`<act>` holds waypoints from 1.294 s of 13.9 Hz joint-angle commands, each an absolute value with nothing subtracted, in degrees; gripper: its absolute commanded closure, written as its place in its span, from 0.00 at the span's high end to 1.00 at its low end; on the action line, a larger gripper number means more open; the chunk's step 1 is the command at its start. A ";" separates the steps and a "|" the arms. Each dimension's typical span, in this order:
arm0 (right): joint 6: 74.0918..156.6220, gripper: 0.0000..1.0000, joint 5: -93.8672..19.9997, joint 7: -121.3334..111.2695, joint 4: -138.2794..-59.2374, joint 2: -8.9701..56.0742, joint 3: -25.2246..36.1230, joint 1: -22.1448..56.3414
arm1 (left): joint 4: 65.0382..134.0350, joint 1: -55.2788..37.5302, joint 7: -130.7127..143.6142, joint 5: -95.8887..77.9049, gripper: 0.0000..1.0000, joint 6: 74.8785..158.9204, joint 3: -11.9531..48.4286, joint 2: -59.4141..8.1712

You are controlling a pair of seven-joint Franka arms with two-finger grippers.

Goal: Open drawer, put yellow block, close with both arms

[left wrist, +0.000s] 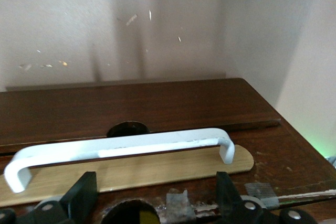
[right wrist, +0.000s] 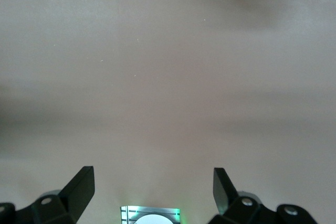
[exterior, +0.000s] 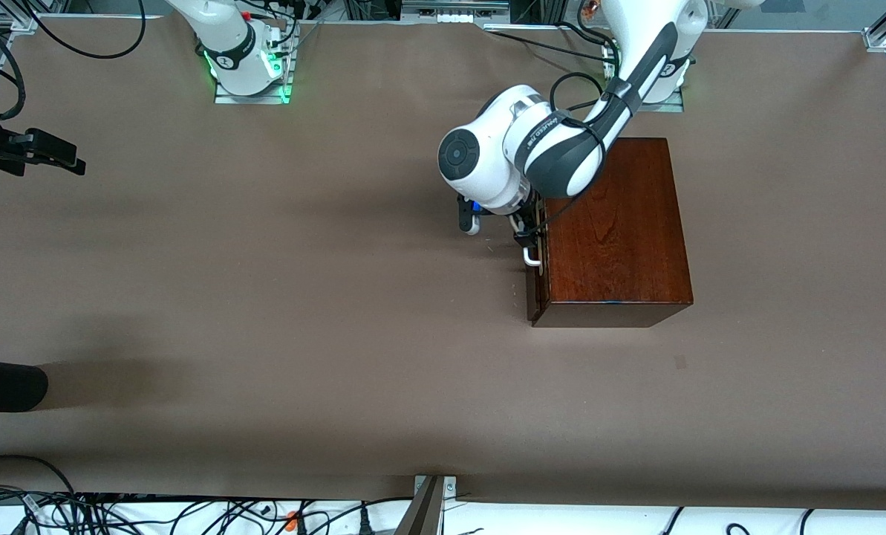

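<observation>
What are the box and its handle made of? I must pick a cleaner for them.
The box looks like glossy varnished dark wood, with visible grain and sheen. The handle looks like white-painted metal or plastic, chipped along its edge; which one is unclear.

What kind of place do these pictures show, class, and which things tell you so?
Probably a robotics lab: two white arms, bases bolted along a brown-covered table, loose cables at its edge, and a wooden drawer box as a test prop.

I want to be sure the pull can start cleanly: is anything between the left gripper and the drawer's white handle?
Nothing visible stands between them. The left gripper is open right at the white handle on the drawer front, both fingers to the same side of the bar. The right gripper waits open over bare table.
</observation>
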State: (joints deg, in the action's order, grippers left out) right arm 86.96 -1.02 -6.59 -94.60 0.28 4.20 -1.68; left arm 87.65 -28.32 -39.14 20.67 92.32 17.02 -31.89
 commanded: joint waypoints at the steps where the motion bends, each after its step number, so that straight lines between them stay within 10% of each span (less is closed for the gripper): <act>1: 86.31 1.00 -0.53 -7.29 -94.83 -0.18 3.96 -2.20 | 84.92 -31.10 -31.77 20.83 1.00 92.37 17.05 -29.79; 12: 86.40 1.00 -0.53 -6.68 -94.75 -0.26 3.43 -2.02 | 61.98 -24.29 -14.42 14.06 1.00 78.15 15.91 -27.25; 18: 86.75 1.00 -0.35 -7.03 -94.75 -0.26 3.52 -2.02 | 61.52 -11.78 -12.49 8.09 1.00 77.70 14.43 -22.78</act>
